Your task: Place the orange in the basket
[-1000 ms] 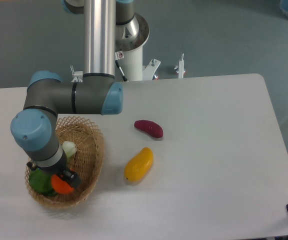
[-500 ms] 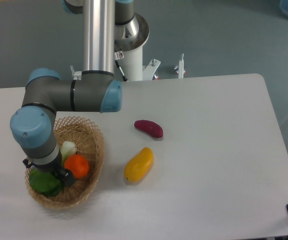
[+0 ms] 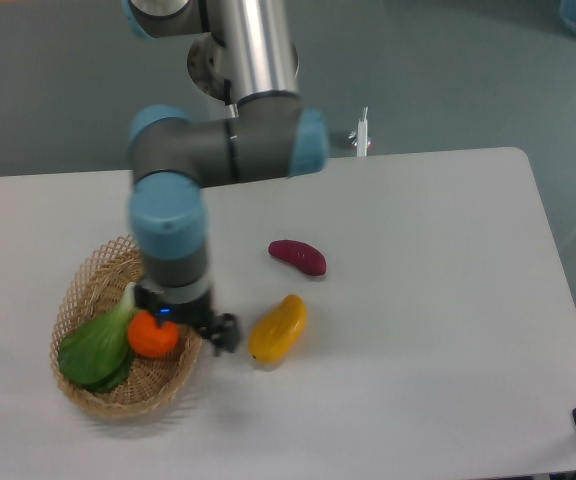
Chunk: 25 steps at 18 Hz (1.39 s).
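Having left the orange (image 3: 154, 335) in the basket (image 3: 80, 288), the gripper (image 3: 211, 330) has shifted right.

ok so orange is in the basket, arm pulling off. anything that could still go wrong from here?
Two risks, both modest.

1. The tool sits well above the basket rim and the yellow fruit. Lowering it here could nudge either; staying high looks safer.

2. The orange rests near the basket's right rim against the leafy green, not in the middle. A bump to the basket might roll it.

The tool is open.
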{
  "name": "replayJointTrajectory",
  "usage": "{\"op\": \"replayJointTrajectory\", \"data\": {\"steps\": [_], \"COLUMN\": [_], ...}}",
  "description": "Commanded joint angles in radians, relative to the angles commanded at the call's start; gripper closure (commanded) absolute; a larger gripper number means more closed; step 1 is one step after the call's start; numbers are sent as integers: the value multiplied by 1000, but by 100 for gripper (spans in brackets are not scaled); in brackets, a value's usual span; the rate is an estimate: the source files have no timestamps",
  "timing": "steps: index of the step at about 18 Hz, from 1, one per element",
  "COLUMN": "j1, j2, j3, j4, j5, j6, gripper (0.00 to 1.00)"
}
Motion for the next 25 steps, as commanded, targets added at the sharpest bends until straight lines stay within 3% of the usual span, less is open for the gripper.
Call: {"op": "replayJointTrajectory", "data": {"steps": [3, 17, 25], "j1": [67, 365, 414], "j2": [3, -1, -37], "j3": [2, 8, 34], "j4": [0, -6, 2], "j5": [9, 9, 12], "j6": [43, 480, 560], "gripper": [0, 0, 0]}}
